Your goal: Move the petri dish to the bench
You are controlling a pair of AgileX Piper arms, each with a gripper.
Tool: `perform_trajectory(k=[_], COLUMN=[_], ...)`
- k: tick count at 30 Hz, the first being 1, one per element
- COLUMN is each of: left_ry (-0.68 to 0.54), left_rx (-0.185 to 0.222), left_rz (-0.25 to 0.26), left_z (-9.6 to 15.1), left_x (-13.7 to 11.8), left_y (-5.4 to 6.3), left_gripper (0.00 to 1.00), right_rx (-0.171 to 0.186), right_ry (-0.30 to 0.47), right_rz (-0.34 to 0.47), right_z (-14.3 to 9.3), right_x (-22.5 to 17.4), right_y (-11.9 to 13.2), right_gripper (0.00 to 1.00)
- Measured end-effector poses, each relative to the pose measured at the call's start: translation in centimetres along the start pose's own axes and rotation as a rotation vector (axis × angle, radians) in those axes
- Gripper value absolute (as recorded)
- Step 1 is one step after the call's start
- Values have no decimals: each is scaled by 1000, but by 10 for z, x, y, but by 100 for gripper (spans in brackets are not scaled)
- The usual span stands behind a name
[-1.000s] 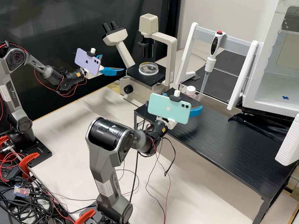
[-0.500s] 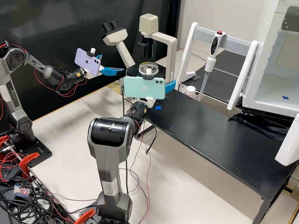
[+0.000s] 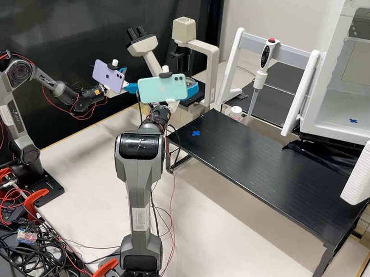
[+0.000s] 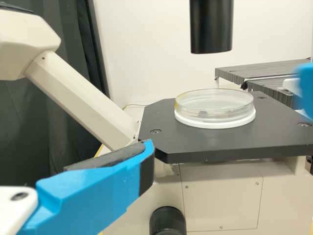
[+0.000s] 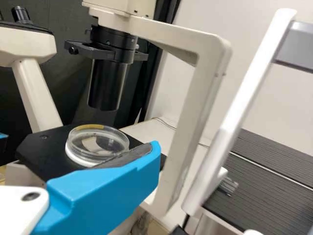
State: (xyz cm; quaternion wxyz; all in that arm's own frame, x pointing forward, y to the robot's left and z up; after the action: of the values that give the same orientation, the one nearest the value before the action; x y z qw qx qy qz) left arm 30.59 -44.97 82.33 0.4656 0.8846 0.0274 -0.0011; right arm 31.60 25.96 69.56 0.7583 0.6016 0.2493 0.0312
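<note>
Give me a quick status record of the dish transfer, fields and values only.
petri dish: in a white ring on the microscope's black stage; dish level, not on the bench
right end effector: beside the dish, fingers open; contact cannot be told
left end effector: off to the eyepiece side of the stage, open, holding nothing
bench: black, slatted; blue cross mark near its microscope end
pipette: upright on the white frame
task status: dish not yet moved
</note>
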Motion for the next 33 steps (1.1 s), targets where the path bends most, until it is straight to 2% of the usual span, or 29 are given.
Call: perform_trajectory(k=[2,5,10,13,17,18,24,25,28,33], left_ry=[0,0,0,0,0,0,0,0,0,0], left_rx=[0,0,0,0,0,0,0,0,0,0], left_rz=[0,0,0,0,0,0,0,0,0,0], left_z=[0,0,0,0,0,0,0,0,0,0], left_x=[0,0,0,0,0,0,0,0,0,0], left_y=[0,0,0,0,0,0,0,0,0,0], left_gripper=[100,100,100,100,100,100,100,100,100,100], right_rx=[4,45,78,100,112,125,116,124,110,108], right_ry=[-13,-25,-23,-22,-31,-38,-68,-74,-85,-112], right_rz=[-21,-49,-85,-86,-104,-106,-125,-131,-141,-157], right_z=[-1,-5,-11,-14,-14,-15,-15,-15,-14,-3], right_x=[7,24,45,59,72,75,96,100,108,118], right_y=[-2,-3,-3,3,5,6,1,0,-5,-11], right_gripper=[100,100,100,100,100,100,100,100,100,100])
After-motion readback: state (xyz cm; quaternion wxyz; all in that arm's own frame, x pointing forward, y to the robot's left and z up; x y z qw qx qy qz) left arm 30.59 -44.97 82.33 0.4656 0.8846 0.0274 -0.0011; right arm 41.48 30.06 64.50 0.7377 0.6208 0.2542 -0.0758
